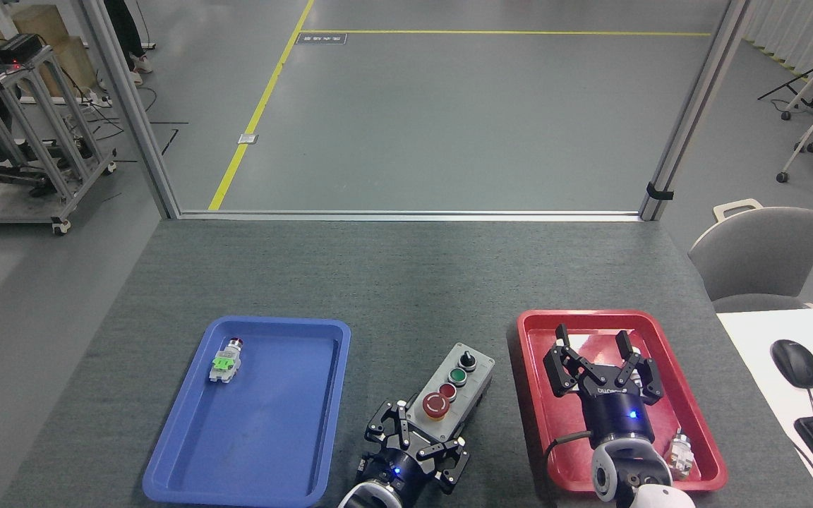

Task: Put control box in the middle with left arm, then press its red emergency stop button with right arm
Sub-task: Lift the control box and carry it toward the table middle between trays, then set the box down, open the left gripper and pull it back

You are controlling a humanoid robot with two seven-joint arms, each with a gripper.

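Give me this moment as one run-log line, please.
left gripper: opening, releasing control box | box: between trays | right gripper: open, over red tray

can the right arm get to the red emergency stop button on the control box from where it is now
Probably yes. The right gripper hovers open over the red tray, and the red emergency stop button faces up uncovered; the left gripper is releasing the control box's near end.

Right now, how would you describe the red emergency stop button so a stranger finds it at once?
Look at the bare grey table between the blue tray and the red tray; there lies the control box, being released at its near end by the left hand. The red emergency stop button is its nearest control: largest, mushroom-shaped, with a yellow collar.
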